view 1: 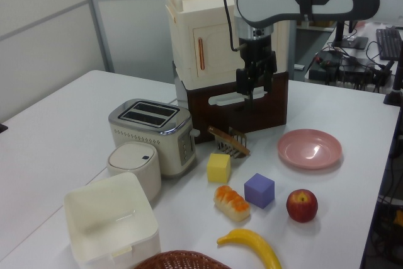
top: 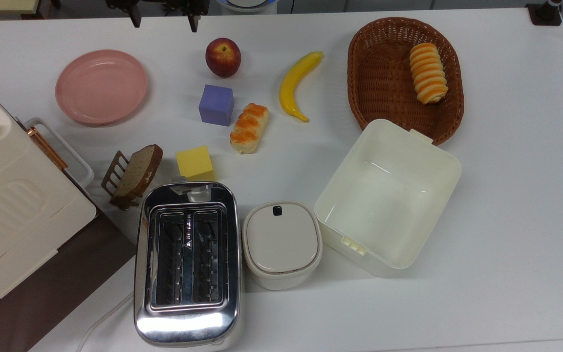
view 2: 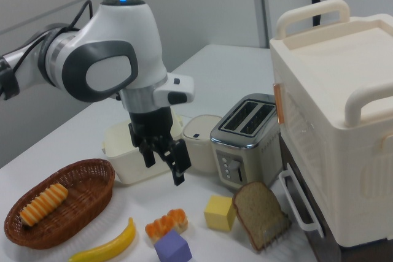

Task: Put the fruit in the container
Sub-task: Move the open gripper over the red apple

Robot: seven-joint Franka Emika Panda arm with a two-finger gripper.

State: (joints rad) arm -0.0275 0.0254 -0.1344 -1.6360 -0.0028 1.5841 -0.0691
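The hand (view 2: 164,164) hangs in the air above the bench (top: 506,195). Its two fingers (view 2: 178,169) are apart and point down, with nothing between them. In the top view the fingertips poke in at the top edge, over the far side of the bench.

The apple (top: 223,57) sits on the bench below the hand and a little off to one side. In the top view it lies just to the right of the fingertips and a bit lower in the picture. In the left view the hand (view 1: 255,83) is high up, and the apple (view 1: 301,205) is down low, towards the left view's right. So I think the hand has to go across a little and then down a long way to reach it. The apple is round, so it has no long side, and the fingers could close on it from any side. Its short stem points up.

Close to the apple are a purple block (top: 216,104), a yellow banana (top: 297,85) and a pink plate (top: 101,86). None of them touch the apple.

The white box (top: 438,161) is open, with nothing in it. It stands well apart from the apple, past the banana, beside the brown basket (top: 359,73) and the small white pot (top: 282,243) with a lid. The apple is not picked up yet.
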